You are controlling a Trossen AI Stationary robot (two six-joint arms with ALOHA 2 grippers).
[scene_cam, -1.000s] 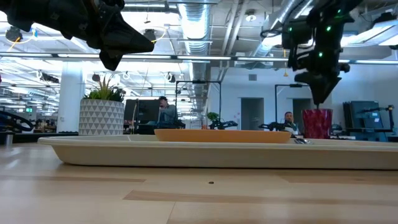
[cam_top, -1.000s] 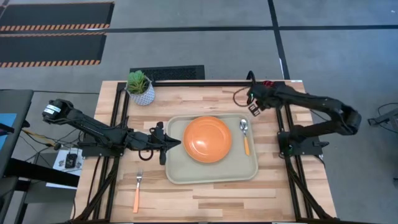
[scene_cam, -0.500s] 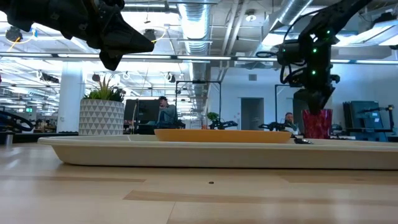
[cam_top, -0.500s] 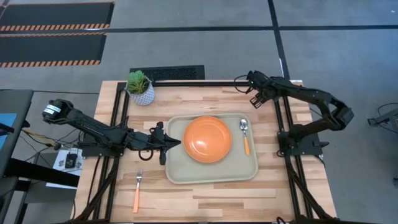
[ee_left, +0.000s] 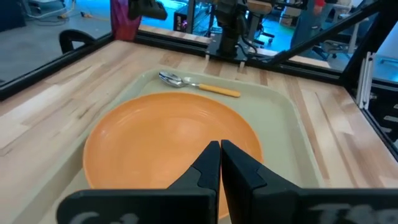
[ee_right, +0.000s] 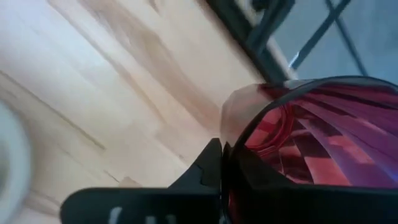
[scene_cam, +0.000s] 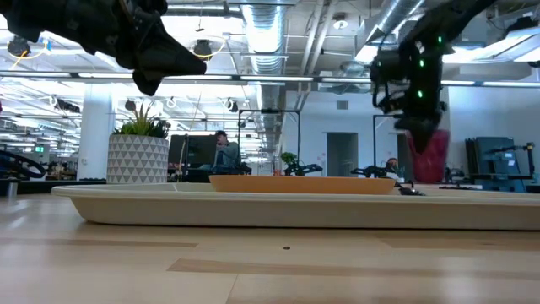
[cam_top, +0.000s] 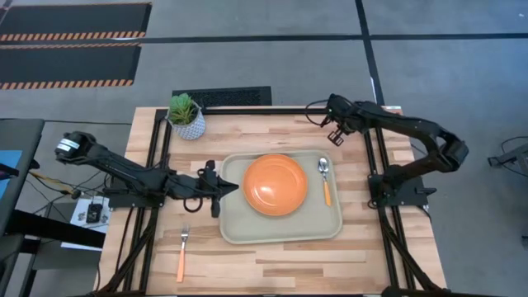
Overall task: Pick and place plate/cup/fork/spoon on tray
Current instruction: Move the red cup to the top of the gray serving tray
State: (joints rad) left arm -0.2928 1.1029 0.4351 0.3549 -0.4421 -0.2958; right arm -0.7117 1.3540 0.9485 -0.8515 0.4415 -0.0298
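Note:
The orange plate [cam_top: 275,184] lies in the middle of the beige tray [cam_top: 280,229]. The spoon [cam_top: 324,177] lies on the tray to the plate's right. The fork [cam_top: 182,252] lies on the table near the tray's near left corner. My right gripper [cam_top: 332,139] is beyond the tray's far right corner, shut on the dark red cup [scene_cam: 429,156]. In the high view the gripper hides the cup. My left gripper [cam_top: 227,188] hangs shut over the tray's left rim, its tips pointing at the plate [ee_left: 174,143]. My right gripper holds the cup by its wall at the rim [ee_right: 249,127]. One finger seems to be inside the cup and the other outside. The fingers come from above, pointing down. The cup hangs below them, tilted and a little off the table.
A white patterned pot with a green plant [cam_top: 186,115] stands at the table's far left. Black frame rails [cam_top: 157,165] run along both sides of the table. Bare wood lies in front of the tray and between the tray and the pot.
My right gripper has gone toward the table's far edge, come down over the cup and shut on it. It has then risen a little and drifted toward the table's left. The cup has come off the table and tipped.

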